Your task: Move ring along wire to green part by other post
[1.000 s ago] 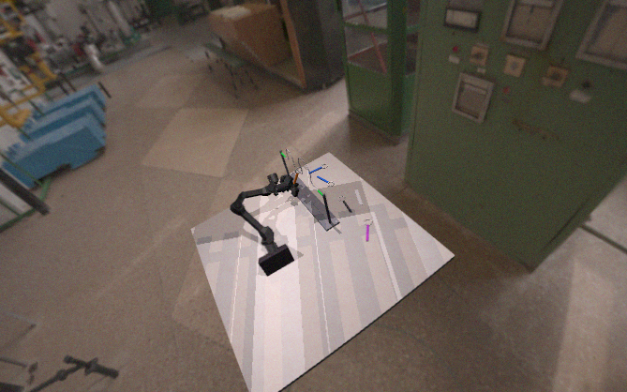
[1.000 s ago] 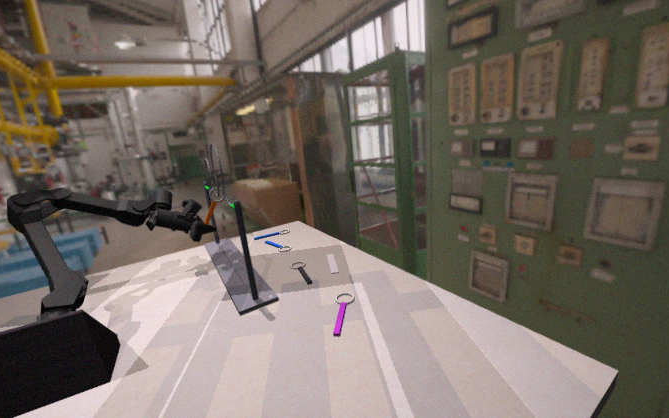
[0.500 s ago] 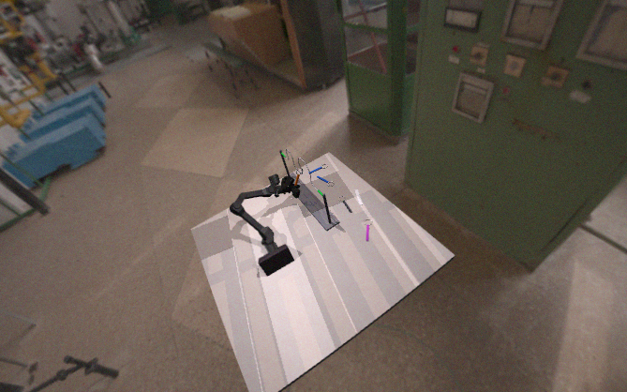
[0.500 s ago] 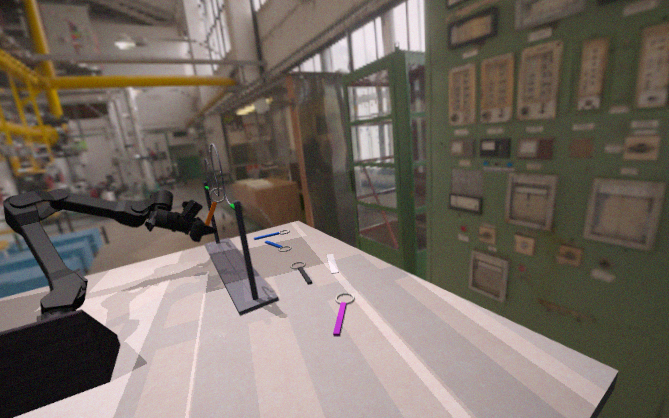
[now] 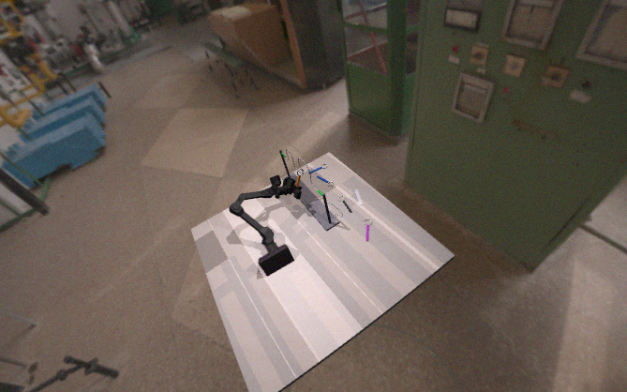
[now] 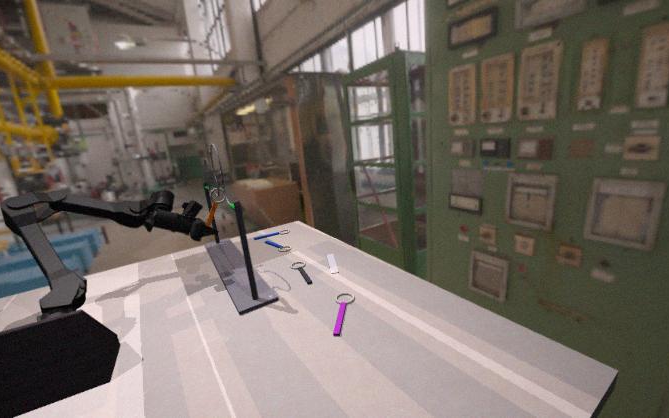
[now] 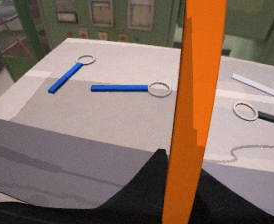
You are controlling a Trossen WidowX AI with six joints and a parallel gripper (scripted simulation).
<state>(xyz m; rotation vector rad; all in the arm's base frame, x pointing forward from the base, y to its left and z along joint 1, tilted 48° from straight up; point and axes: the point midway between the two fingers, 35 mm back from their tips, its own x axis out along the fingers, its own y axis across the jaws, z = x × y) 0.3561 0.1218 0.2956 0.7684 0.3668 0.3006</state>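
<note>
On the striped table [image 6: 430, 358] stands a dark base plate [image 6: 233, 270] with two black posts, a near post [image 6: 245, 254] and a far post [image 5: 284, 165], each tipped green, with thin grey wire [image 6: 215, 160] looping up between them. Reaching out from its black base [image 6: 30, 358], the arm [image 6: 46, 244] stretches level toward the posts, and its gripper [image 6: 206, 228] is clamped on the lower end of the orange handle [image 6: 212, 213]. That handle rises tilted, nearly upright, to the ring [image 6: 217, 194], which hangs up at the height of the post tops, between the two posts in the exterior view; whether it touches the wire I cannot tell. From the wrist the handle [image 7: 197, 110] fills the middle as a tall orange bar. Beyond the posts lie spare rings on the table: two with blue handles [image 7: 120, 87], one dark [image 6: 303, 273], one magenta [image 6: 339, 316], plus a white strip [image 6: 332, 263], all well apart from the gripper
</note>
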